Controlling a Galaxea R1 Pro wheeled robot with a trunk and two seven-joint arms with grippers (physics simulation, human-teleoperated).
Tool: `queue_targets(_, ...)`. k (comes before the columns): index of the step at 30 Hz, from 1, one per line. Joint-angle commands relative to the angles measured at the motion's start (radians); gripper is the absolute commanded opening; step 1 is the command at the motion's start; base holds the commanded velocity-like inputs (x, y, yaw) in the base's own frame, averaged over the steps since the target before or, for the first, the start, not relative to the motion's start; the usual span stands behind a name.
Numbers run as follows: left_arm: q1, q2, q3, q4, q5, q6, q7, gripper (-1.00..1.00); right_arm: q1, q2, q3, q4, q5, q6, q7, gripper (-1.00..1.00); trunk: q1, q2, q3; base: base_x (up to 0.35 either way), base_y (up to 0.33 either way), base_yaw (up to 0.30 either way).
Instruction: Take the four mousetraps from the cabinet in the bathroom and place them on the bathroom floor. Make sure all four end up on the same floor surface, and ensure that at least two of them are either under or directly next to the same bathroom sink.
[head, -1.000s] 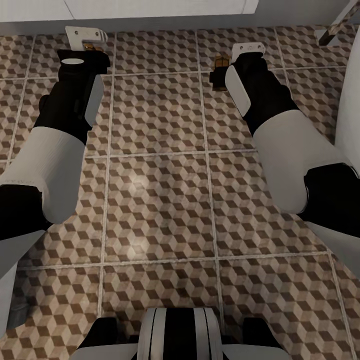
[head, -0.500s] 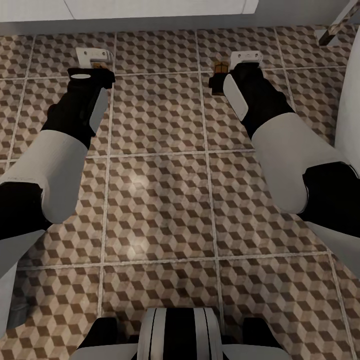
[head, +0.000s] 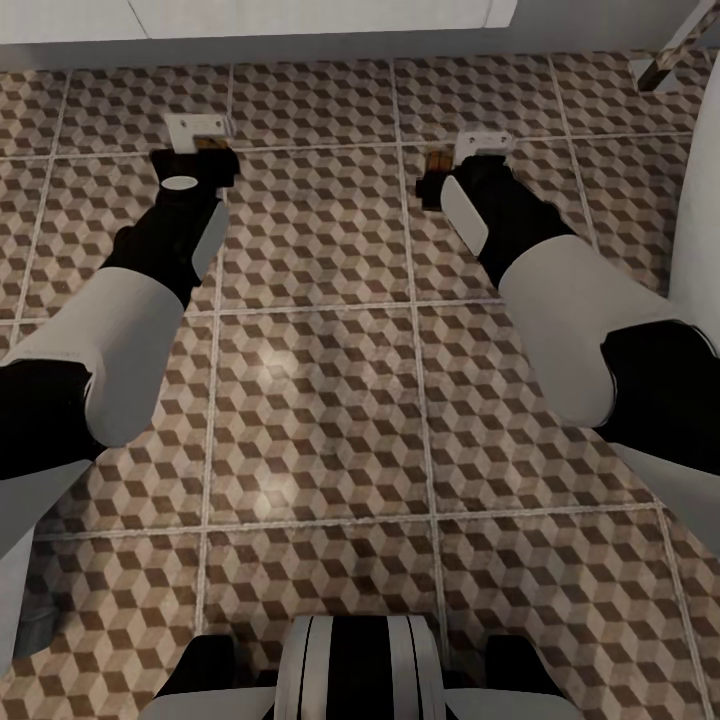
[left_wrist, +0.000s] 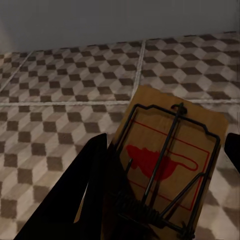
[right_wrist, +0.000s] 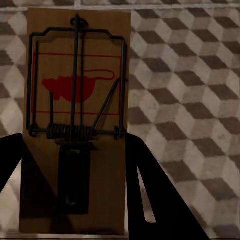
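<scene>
- Each arm carries one flat brown wooden mousetrap low over the cube-patterned tiled bathroom floor; long axes run along the fingers
- Left gripper: dark fingers clamp the left mousetrap, tilted above the tiles
- Right gripper: fingers flank the right mousetrap; whether it touches the tiles, I cannot tell

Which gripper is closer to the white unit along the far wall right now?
Left, slightly. The left gripper with its mousetrap sits a bit nearer the white unit than the right gripper, which holds the other mousetrap further back over the floor.
</scene>
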Motion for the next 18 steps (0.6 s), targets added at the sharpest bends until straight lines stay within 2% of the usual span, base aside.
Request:
queue_targets(1,0.0,0.0,-0.005,0.004,-0.008,0.005,0.006,-1.0,0.0,0.0,0.006,0.003,-0.01,0.001,-0.008,-1.0,0.0,0.0,-0.001,0.0,0.0,0.0)
queue_targets(10,-0.001,-0.003,-0.006,0.028,-0.008,-0.052,0.005,-1.0,0.0,0.0,0.009,0.049,-0.005,-0.01,-0.009,-1.0,0.0,0.0,-0.001,0.008,0.0,0.0)
queue_targets(18,-0.001,-0.005,-0.006,0.03,-0.009,-0.079,0.006,-1.0,0.0,0.0,0.011,0.068,-0.007,-0.044,-0.008,-1.0,0.0,0.0,-0.001,0.103,0.0,0.0)
